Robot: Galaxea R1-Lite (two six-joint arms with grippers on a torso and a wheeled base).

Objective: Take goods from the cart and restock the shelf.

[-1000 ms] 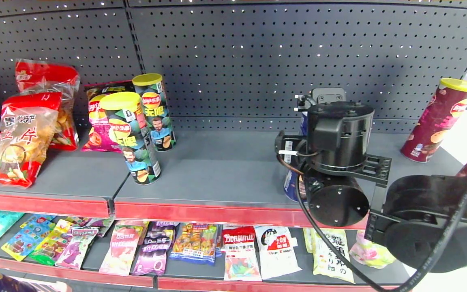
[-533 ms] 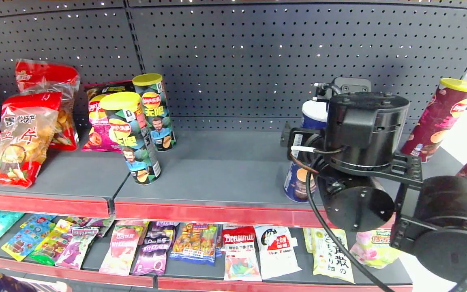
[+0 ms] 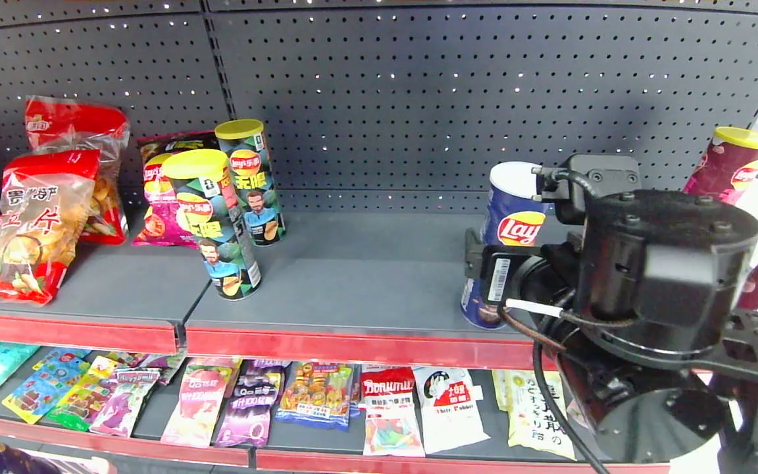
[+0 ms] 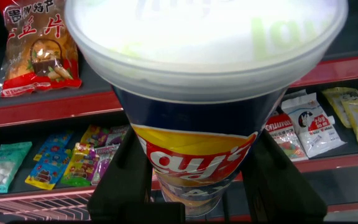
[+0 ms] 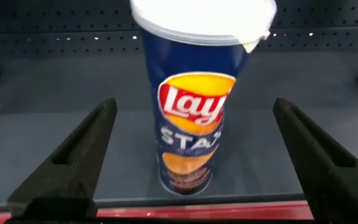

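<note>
Blue with a white lid, the chips can (image 3: 514, 220) stands upright on the grey upper shelf (image 3: 353, 276), near its red front lip, over on the right. The right gripper (image 5: 194, 109) is wide open, its black fingers (image 5: 73, 162) splayed either side of that can and clear of it. And the left gripper (image 4: 197, 193) is clamped round a second blue can (image 4: 197, 137). Two green cans (image 3: 221, 217) stand further left, a maroon can (image 3: 714, 191) at the far right.
</note>
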